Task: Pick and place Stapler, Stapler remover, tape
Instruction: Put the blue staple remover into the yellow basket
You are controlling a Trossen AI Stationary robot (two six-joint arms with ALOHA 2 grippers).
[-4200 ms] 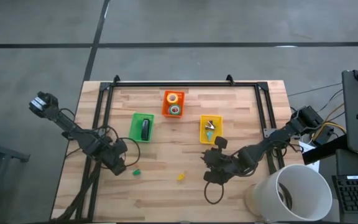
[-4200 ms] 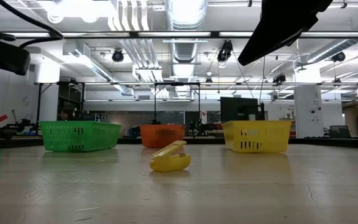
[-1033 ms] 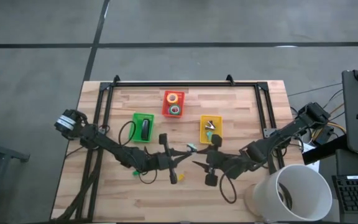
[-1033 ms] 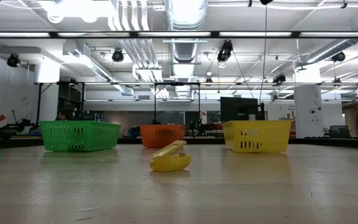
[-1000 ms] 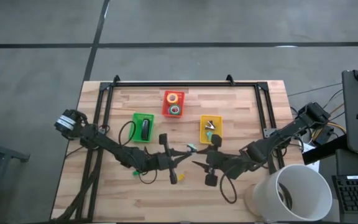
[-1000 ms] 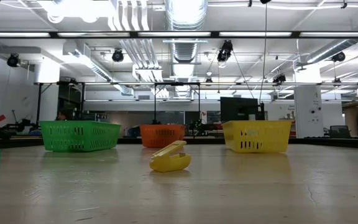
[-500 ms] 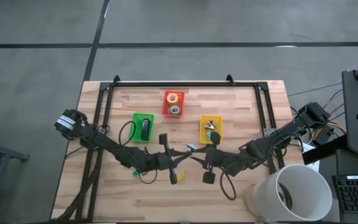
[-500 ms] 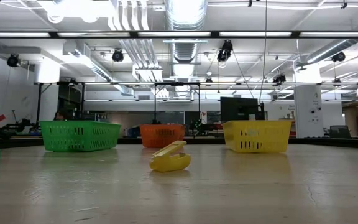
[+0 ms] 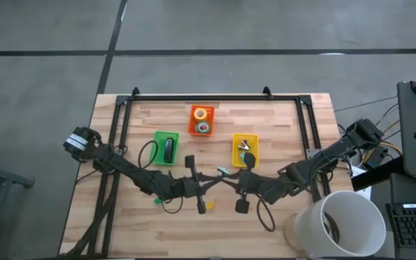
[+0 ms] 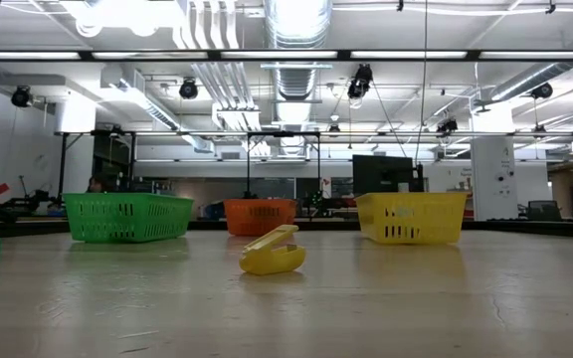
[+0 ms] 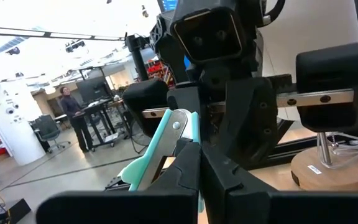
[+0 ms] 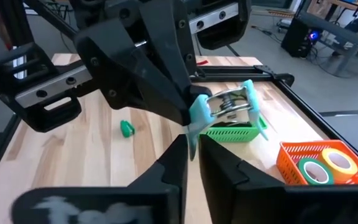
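Note:
A teal stapler remover hangs in the air over the table's middle, between my two grippers. My left gripper comes at it from the table's left and is shut on it. My right gripper comes from the right and has its fingers closed on it too. The black stapler lies in the green bin. Tape rolls lie in the orange bin. On the bare table lie a yellow remover and a green one. My left gripper pinches the remover's teal handle between its two fingers, reaching about level from the table's left. The remover is clear of the table, its metal part sticking out past the fingertips. My right gripper has the remover's lower teal edge between its two fingertips, reaching from the table's right and slanting a little downward. How far back it reaches between the fingers does not show.
A yellow bin with more removers stands just behind the grippers. A black frame runs along the table's far edge and down both sides. A white bucket stands at the near right corner.
My right gripper's fingers, spread wide a second ago, have shut around the teal remover that my left gripper holds up. Both arms rose and came together before that, and the remover has not moved since.

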